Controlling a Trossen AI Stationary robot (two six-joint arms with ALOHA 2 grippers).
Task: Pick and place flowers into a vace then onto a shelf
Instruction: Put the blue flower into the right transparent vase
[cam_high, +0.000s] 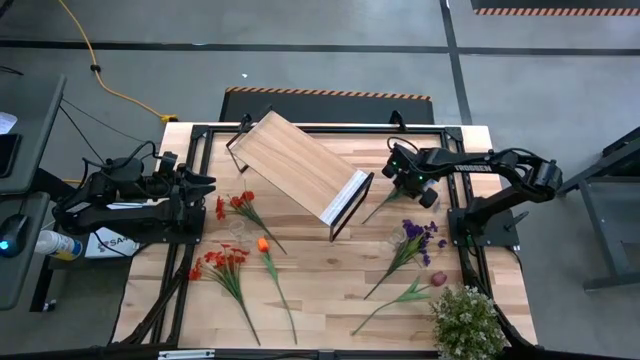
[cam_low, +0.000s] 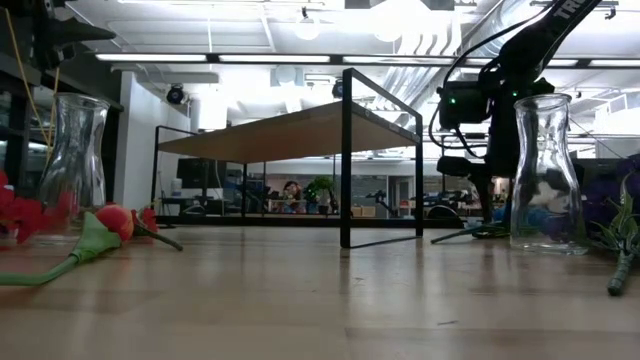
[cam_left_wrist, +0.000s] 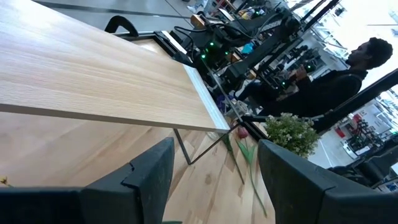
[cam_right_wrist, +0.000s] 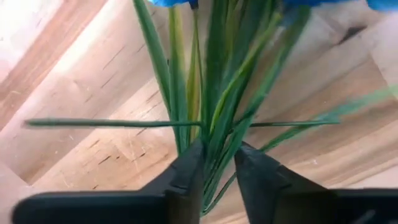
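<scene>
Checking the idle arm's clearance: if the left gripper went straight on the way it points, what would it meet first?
Probably the shelf. The left gripper is open and points toward its wooden board and black leg, which fill the view just ahead. The bushy green plant lies farther on. Depth is hard to judge.

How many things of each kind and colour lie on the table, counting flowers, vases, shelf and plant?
Red sprays: 2
Orange tulip: 1
Purple blooms: 1
Dark pink rose: 1
Blue flower: 1
Glass vases: 2
Shelf: 1
Bushy plant: 1
Total: 10
</scene>
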